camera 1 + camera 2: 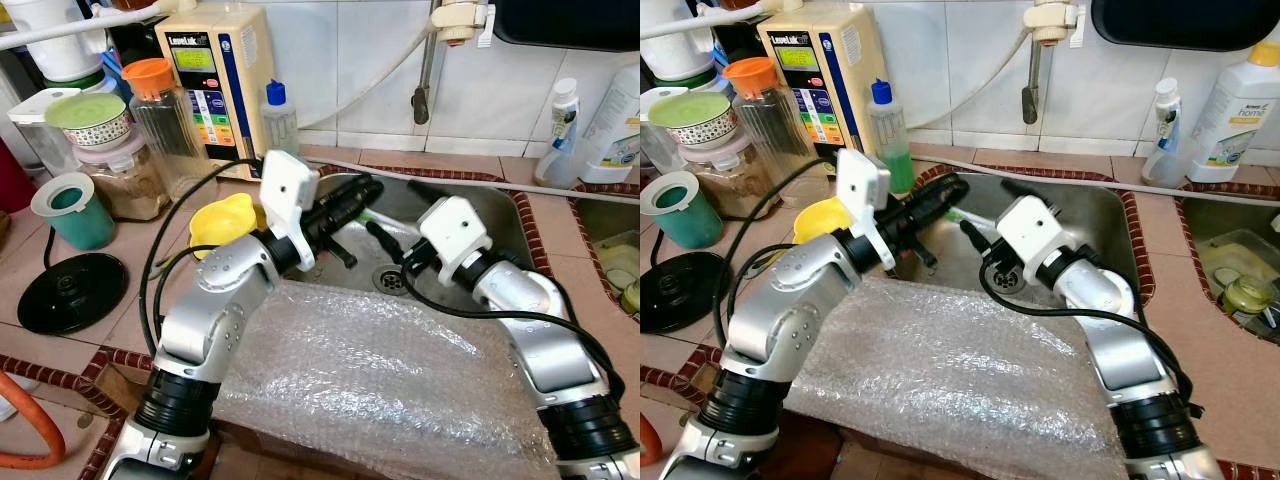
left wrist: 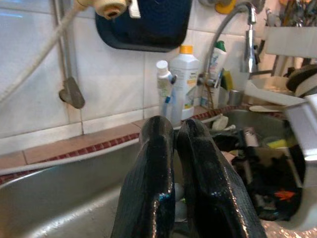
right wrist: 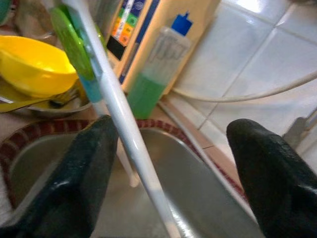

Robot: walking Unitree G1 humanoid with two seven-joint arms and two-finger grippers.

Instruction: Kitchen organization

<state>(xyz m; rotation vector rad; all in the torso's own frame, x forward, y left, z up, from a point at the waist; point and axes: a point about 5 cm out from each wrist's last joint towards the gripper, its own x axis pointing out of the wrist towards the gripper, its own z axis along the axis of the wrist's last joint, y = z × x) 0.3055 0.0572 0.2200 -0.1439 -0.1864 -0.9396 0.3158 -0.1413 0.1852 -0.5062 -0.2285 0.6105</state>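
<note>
Over the steel sink (image 1: 497, 216) my left gripper (image 1: 372, 190) is shut on a thin white-handled brush (image 3: 124, 134) with a green and blue part near the fingers. A bit of green and white shows in the seam between the left fingers (image 2: 153, 163). The white handle (image 1: 978, 220) slants down toward the sink bottom. My right gripper (image 1: 990, 212) is open around that handle. The handle passes close to one of the right fingers (image 3: 84, 178) and stands well apart from the other.
A sheet of bubble wrap (image 1: 380, 380) covers the sink's near edge and counter. The drain (image 1: 390, 280) lies under the grippers. A yellow bowl (image 1: 225, 220), a soap bottle (image 1: 280, 115), a water machine (image 1: 215, 70) and jars crowd the left counter. Cleaner bottles (image 1: 1240, 110) stand at back right.
</note>
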